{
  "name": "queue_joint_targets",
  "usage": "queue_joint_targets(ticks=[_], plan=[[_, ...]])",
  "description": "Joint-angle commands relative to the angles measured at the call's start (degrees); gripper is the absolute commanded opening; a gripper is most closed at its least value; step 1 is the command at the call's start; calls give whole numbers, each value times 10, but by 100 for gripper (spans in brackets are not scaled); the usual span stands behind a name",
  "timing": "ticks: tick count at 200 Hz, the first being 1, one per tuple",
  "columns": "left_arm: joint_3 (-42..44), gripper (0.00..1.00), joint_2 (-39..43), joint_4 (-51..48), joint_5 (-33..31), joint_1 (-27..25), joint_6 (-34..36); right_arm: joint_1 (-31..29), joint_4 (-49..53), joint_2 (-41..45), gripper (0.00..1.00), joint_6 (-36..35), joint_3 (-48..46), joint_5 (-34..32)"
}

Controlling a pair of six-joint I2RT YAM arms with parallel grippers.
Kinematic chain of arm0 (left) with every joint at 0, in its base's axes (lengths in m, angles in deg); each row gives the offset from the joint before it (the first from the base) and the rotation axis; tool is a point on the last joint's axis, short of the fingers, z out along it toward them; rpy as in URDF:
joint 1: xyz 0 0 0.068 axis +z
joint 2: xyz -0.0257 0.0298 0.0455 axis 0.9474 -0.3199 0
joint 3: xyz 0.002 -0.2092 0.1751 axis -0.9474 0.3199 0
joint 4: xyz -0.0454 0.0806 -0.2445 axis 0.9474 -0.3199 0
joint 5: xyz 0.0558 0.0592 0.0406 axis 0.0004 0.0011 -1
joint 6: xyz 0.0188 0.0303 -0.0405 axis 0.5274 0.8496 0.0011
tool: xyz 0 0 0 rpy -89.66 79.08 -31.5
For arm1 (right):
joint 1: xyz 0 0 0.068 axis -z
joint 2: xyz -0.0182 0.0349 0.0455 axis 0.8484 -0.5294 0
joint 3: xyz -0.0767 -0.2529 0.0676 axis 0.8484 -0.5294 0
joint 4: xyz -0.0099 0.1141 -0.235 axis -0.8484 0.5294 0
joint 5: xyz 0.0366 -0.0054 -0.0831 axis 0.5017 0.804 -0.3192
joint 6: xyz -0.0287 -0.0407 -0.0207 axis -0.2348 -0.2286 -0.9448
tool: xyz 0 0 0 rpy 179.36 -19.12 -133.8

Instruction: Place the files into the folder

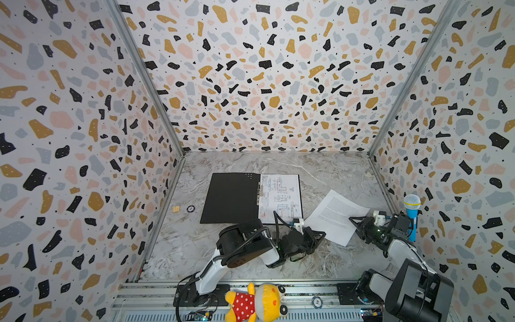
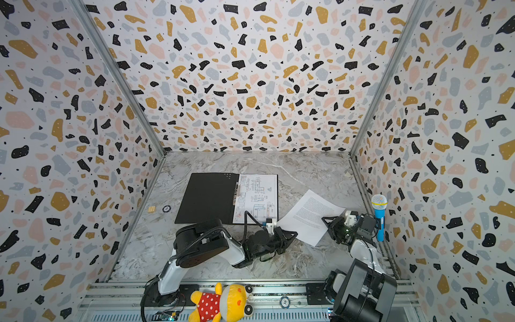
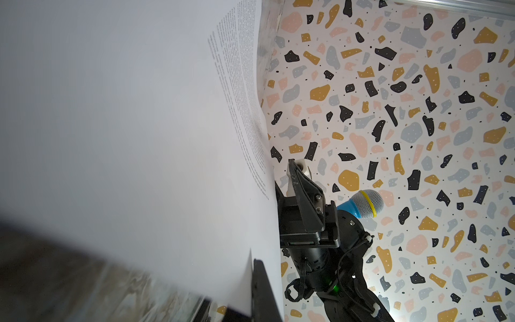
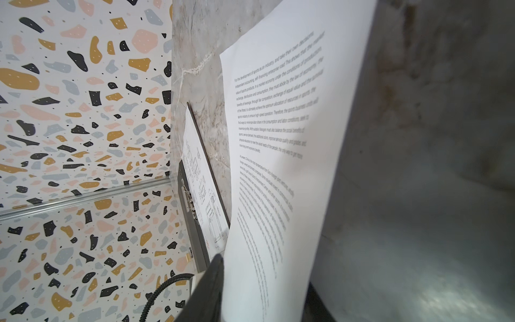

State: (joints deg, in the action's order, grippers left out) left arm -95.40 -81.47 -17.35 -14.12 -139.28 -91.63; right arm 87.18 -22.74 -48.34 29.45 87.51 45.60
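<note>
Near the table's [image 1: 195,245] front, the left gripper [image 1: 320,234], fully closed, pinches the text sheet [image 1: 335,214] at its 7 o'clock edge. The right gripper [image 1: 355,220] straddles the sheet's 3 o'clock edge; its grip cannot be told. The open folder [image 1: 231,198], bearing the drawing sheet [image 1: 280,195], lies at 10 o'clock.

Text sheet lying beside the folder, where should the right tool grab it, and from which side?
Pinch the edge nearest the right tool, coming in low from the right. The text sheet is thin, so only an edge can be pinched; the left tool pinches the opposite side, so this should keep it taut.
</note>
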Motion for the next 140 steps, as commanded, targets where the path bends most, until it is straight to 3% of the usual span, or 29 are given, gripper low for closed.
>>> queue_joint_targets(ticks=[1, 65, 115, 140], plan=[[-2, 3, -6, 41, 2, -3, 11, 3, 0, -3, 29, -8, 5, -5], [-2, 11, -12, 52, 2, -3, 4, 2, 6, 6, 10, -6, 17, -9], [-3, 30, -10, 44, 5, -3, 5, 0, 11, 7, 0, -9, 34, -10], [-7, 49, -7, 37, 9, -3, 5, -6, 11, 10, 0, -5, 42, -13]])
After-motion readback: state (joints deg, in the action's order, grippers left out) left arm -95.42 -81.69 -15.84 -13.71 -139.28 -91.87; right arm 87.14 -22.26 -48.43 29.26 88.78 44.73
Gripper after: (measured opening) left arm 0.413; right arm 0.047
